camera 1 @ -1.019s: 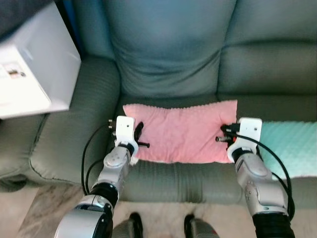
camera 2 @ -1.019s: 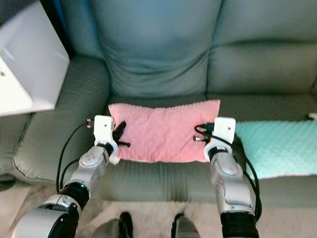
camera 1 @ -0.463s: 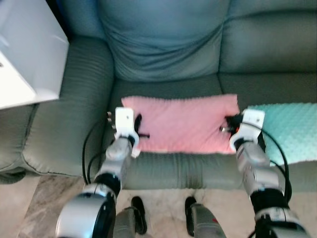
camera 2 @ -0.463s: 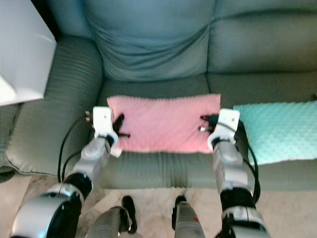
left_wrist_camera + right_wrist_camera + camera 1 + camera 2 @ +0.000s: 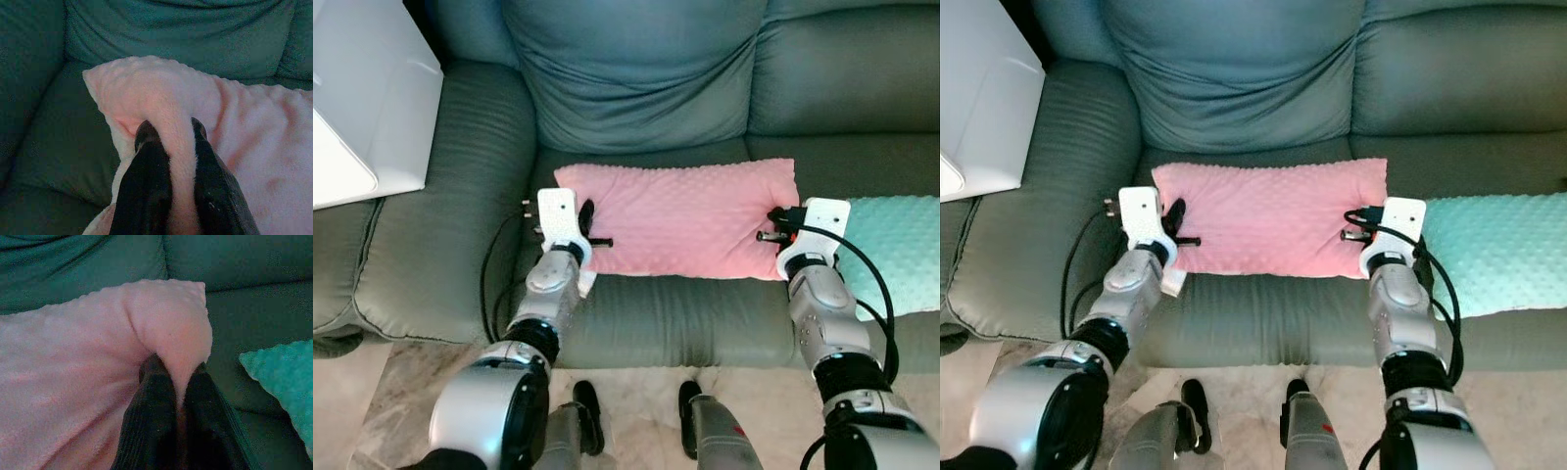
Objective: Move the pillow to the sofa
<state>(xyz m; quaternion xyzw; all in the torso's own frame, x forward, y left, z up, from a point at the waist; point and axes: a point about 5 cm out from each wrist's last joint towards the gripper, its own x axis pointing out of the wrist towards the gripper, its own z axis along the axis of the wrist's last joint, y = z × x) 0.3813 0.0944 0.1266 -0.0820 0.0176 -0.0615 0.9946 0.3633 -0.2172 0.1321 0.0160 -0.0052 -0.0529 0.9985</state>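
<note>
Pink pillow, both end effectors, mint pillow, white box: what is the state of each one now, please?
Pink pillow: held up just over the sofa seat, pinched at both ends.
Left end effector: shut on a fold at the pink pillow's left end.
Right end effector: shut on a fold at the pink pillow's right end.
Mint pillow: lying on the seat, beside the pink one, not held.
White box: resting on the sofa arm, closed.

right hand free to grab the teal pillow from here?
Probably not yet: the right hand is shut on the pink pillow, as is the left hand. The teal pillow lies just beside it on the sofa, unobstructed.
</note>
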